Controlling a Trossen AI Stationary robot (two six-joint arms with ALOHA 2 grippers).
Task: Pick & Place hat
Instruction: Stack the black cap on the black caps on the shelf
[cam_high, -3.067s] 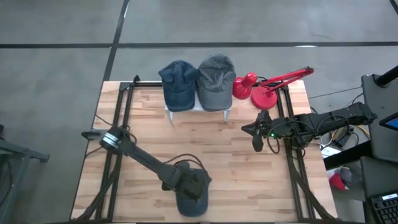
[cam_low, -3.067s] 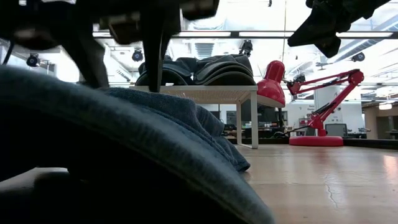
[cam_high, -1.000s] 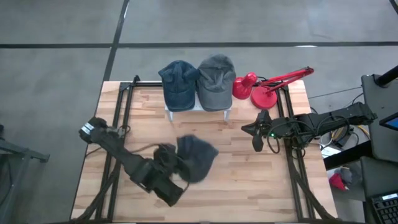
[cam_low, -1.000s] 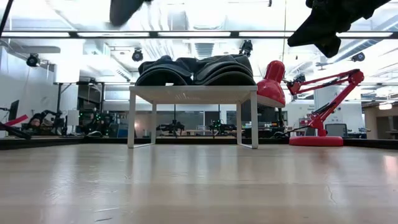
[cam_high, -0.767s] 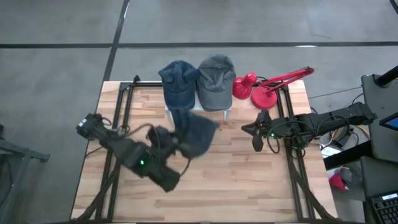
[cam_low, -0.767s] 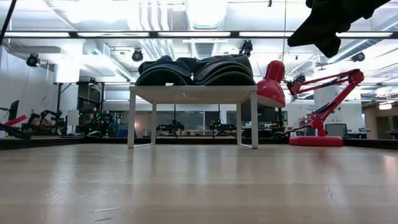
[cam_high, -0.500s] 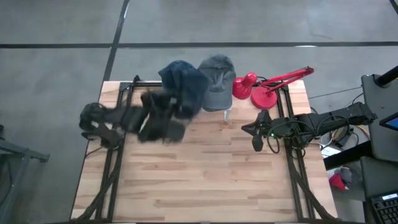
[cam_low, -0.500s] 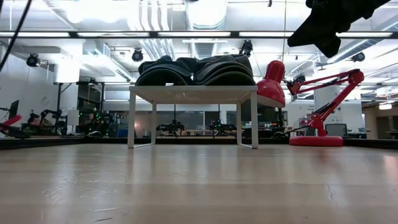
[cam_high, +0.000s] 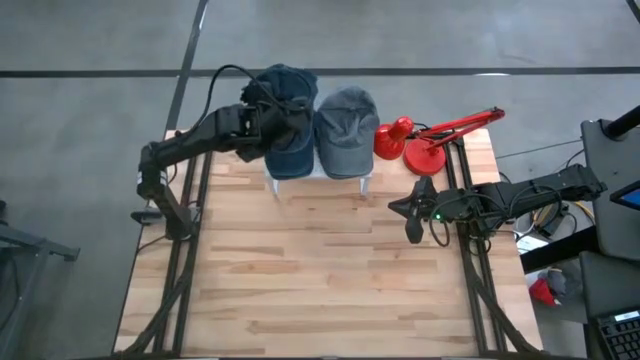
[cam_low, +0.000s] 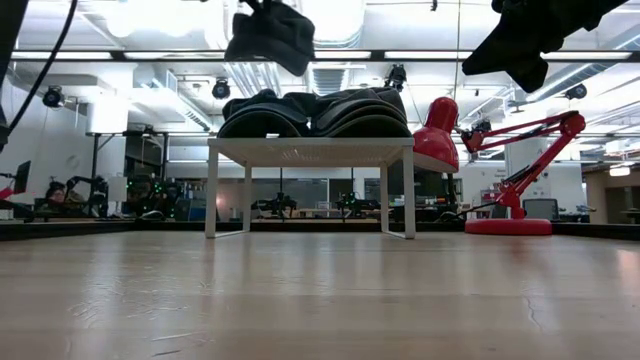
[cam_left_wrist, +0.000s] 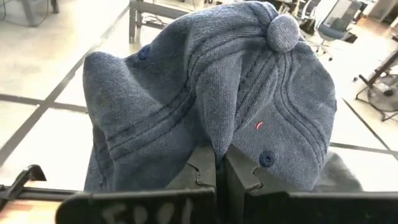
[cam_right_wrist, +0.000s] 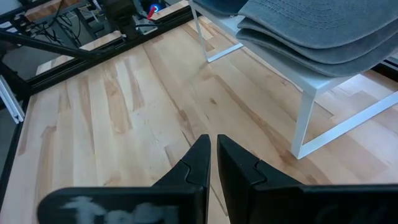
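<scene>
Hat of dark blue denim (cam_high: 288, 100), pinched in the left pincer (cam_high: 262, 118), hangs over the white stand (cam_high: 362, 180) upper centre, above the stacked caps (cam_high: 345, 130), release pending.

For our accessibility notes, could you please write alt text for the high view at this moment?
Seen from above, the left gripper, shut on a blue cap, holds it over the blue caps stacked on a small white stand at the table's far edge, next to a pile of grey caps. A red desk lamp stands beside them; the right gripper waits, shut, over the table's right side.
</scene>
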